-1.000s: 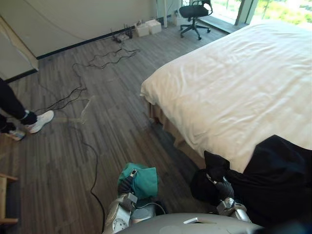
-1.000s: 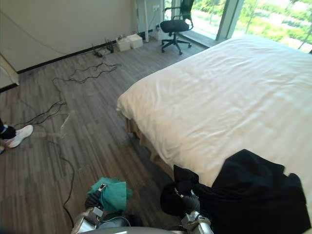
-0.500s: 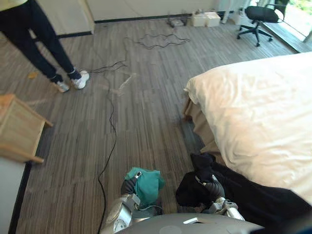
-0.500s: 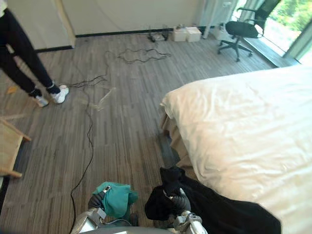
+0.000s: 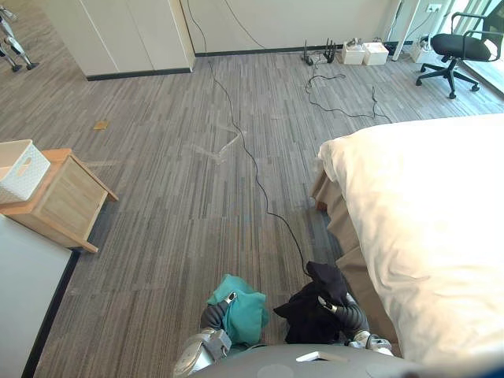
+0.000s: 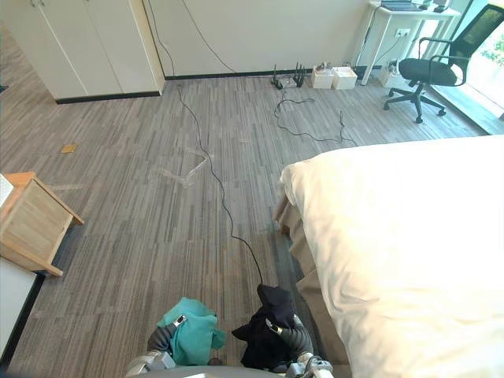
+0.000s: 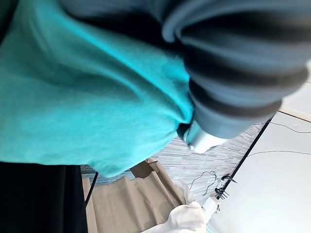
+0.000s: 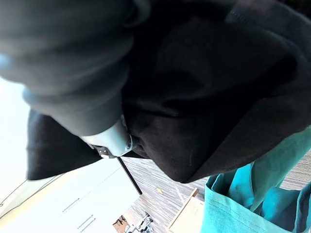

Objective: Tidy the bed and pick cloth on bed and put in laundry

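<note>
My left hand (image 5: 214, 314) is shut on a bunched teal cloth (image 5: 240, 309), held low in front of me above the floor; the same teal cloth (image 7: 82, 102) wraps over its fingers in the left wrist view. Beside it my right hand (image 5: 347, 312) is shut on a black cloth (image 5: 311, 307), which hangs in a bundle just off the corner of the bed (image 5: 441, 228). The black cloth (image 8: 204, 102) covers the fingers in the right wrist view. The bed's white cover lies smooth, with nothing on the part I see.
A wooden bedside stand (image 5: 59, 197) with a white basket (image 5: 20, 168) on it stands at the left. A black cable (image 5: 252, 169) runs across the grey floor. An office chair (image 5: 461, 49) and white boxes (image 5: 364, 53) sit by the far wall.
The camera has swung left: the bed slid toward the right edge, the person left the picture, the wooden stand came in. The black cloth has come off the bed and now hangs bunched at my right hand.
</note>
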Controlling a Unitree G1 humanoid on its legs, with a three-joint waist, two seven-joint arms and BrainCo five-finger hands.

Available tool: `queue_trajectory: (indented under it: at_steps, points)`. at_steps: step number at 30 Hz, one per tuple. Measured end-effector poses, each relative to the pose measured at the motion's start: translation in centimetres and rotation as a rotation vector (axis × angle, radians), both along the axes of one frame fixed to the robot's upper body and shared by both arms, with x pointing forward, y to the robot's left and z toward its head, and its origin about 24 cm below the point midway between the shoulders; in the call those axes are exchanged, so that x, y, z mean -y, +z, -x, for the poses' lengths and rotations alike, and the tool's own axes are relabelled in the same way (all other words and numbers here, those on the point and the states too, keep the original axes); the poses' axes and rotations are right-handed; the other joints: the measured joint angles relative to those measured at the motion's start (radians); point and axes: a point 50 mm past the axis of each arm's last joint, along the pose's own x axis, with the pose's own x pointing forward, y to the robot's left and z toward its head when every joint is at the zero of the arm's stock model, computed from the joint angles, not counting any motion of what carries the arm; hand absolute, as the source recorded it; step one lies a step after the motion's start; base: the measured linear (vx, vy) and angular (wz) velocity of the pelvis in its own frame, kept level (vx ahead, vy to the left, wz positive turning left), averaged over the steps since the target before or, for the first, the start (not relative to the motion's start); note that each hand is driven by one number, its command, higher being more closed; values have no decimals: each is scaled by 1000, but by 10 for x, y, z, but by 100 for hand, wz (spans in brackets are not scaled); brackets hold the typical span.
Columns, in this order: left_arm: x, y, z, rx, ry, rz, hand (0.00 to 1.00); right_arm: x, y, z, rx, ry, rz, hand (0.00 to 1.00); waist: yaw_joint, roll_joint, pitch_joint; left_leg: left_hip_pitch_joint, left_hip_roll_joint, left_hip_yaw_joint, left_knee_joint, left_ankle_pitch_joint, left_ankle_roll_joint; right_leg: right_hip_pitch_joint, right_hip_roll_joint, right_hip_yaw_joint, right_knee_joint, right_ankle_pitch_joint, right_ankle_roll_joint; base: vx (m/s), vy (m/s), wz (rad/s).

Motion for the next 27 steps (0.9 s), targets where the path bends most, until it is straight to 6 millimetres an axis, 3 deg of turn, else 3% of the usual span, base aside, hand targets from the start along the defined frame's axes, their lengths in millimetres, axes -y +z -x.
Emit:
queue_trajectory:
  at_steps: [13, 16, 17, 18, 21, 22, 24, 25, 26, 27]
  points:
    - [-1, -2, 11, -14, 9, 11, 100, 9, -4, 12, -40, -55, 37, 100, 7, -14, 3, -18, 15, 27, 6, -28, -19, -13, 19, 10, -18, -6, -6, 10, -10, -4]
    - [-12, 1, 9, 26, 59, 3, 100, 13, -4, 14, -44, -95, 58, 100, 25, -22, 16, -130, 21, 15, 217, -114, -23, -37, 11, 5, 21, -38, -12, 87, -15, 21]
    - [-19, 4, 6, 57, 79, -27, 100, 15, -2, 11, -32, -114, 63, 100, 33, -31, 36, -212, 28, 28, 398, -144, -42, -34, -2, -18, 47, -42, -16, 73, -39, 43]
    - [-26, 6, 4, 82, 97, -56, 100, 18, 1, 10, -18, -127, 64, 100, 40, -29, 61, -298, 45, 40, 588, -149, -51, -16, -5, -45, 64, -50, -18, 64, -47, 50]
    - [-24, 7, 7, 83, 91, -70, 100, 27, 9, 4, 27, -128, 90, 100, 49, -9, 92, -354, 82, 91, 763, -144, -68, 49, -1, -84, 64, -77, -15, 48, -17, 38]
    - [-20, 9, 5, 96, 77, -65, 100, 33, 11, 1, 41, -141, 102, 100, 54, -3, 93, -340, 91, 128, 769, -157, -87, 71, -6, -100, 54, -86, -19, 68, 23, 36]
    - [-19, 10, 3, 99, 73, -62, 100, 35, 13, -5, 63, -154, 105, 100, 66, 1, 102, -340, 99, 180, 786, -156, -92, 97, -10, -102, 30, -82, -17, 91, 67, 25]
    - [-19, 8, 5, 89, 76, -62, 100, 33, 13, -8, 70, -143, 104, 100, 64, -1, 106, -345, 95, 208, 758, -211, -89, 111, -15, -112, 16, -76, -16, 88, 56, 21]
    - [-18, 8, 6, 83, 76, -59, 100, 33, 13, -9, 72, -136, 108, 100, 62, 0, 104, -341, 81, 215, 680, -222, -83, 112, -22, -117, 14, -75, -16, 95, 98, 19]
    - [-13, 7, 5, 82, 63, -49, 100, 36, 10, -4, 53, -128, 129, 100, 61, 20, 102, -329, 73, 218, 480, -169, -67, 123, -13, -129, -2, -72, -9, 79, 120, 14]
